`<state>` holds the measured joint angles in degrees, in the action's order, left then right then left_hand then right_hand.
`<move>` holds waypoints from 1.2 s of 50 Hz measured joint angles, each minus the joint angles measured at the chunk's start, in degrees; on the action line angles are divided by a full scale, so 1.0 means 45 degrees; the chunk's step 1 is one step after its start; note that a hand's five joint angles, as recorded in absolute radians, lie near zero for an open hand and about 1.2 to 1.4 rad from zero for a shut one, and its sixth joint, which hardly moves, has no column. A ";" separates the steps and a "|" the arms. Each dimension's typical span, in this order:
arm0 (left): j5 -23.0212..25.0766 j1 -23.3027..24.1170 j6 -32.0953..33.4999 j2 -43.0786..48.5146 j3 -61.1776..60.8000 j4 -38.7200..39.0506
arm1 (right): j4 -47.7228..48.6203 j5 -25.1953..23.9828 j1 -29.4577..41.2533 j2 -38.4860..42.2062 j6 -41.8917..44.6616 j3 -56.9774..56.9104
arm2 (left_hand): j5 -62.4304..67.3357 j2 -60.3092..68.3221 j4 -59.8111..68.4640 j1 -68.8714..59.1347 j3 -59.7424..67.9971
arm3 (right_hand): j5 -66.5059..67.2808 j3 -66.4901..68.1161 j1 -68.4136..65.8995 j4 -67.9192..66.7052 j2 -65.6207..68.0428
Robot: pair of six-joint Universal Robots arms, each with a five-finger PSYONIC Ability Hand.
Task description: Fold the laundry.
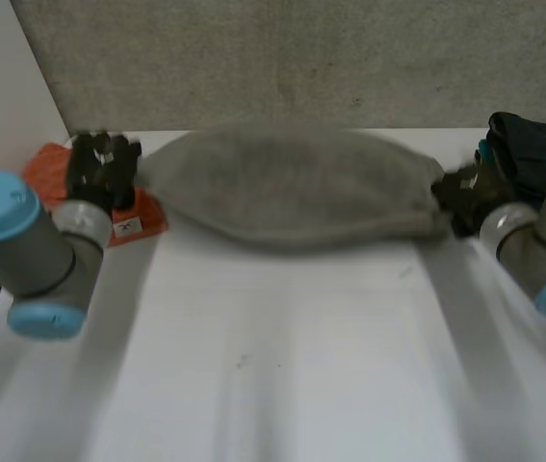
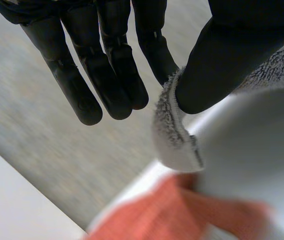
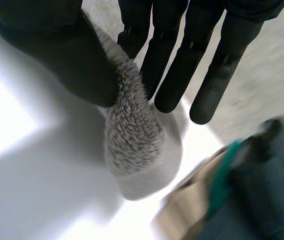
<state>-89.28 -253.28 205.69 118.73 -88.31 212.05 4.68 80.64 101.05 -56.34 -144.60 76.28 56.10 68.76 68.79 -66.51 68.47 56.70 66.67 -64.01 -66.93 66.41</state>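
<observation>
So that the grey towel [image 1: 287, 188] is stretching taut for folding, the left hand [image 1: 99, 168] and right hand [image 1: 465, 192] are each pinching an end between thumb and fingers [image 2: 119, 75].

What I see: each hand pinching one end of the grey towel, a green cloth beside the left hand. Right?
The cloth beside the left hand is orange, not green, as the head view shows. That hand and the right hand pinch ends of the grey towel.
</observation>
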 measured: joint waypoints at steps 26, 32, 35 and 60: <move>0.1892 -0.0471 0.0016 -0.3632 -0.4417 0.0086 | -0.8768 0.0133 -0.0268 0.0212 0.0417 -0.4143 | 0.0000 0.0001 0.0000 0.0000 0.0001 | -0.9725 -0.9223 0.8582 0.9497 -0.9207; 0.1883 -0.0556 -0.0033 -0.3549 -0.4399 0.0090 | -0.8862 0.0338 -0.0244 0.1794 0.0378 -0.5497 | 0.0000 0.0001 0.0000 0.0000 0.0001 | -0.8997 -0.9159 0.8523 0.9139 -0.9155; 0.1884 -0.0571 -0.0048 -0.3518 -0.4398 0.0097 | -0.8633 0.0500 -0.0194 0.2445 0.0339 -0.5970 | 0.0000 0.0001 0.0000 0.0000 0.0000 | -0.8710 -0.8950 0.8523 0.8843 -0.9154; 0.1736 -0.0852 0.0329 -0.5182 -0.4711 -0.1805 | -0.5785 0.1348 -0.0489 -0.0186 0.0308 -0.3527 | 0.0000 0.0001 0.0000 0.0000 0.0001 | -0.0241 0.0294 -0.0067 -0.0354 0.0288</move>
<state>-81.47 -257.11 207.17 95.41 -109.51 203.93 -21.35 86.71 98.85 -57.18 -143.21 60.41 56.10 68.76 68.79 -66.51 68.47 55.62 67.99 -64.31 -68.52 67.71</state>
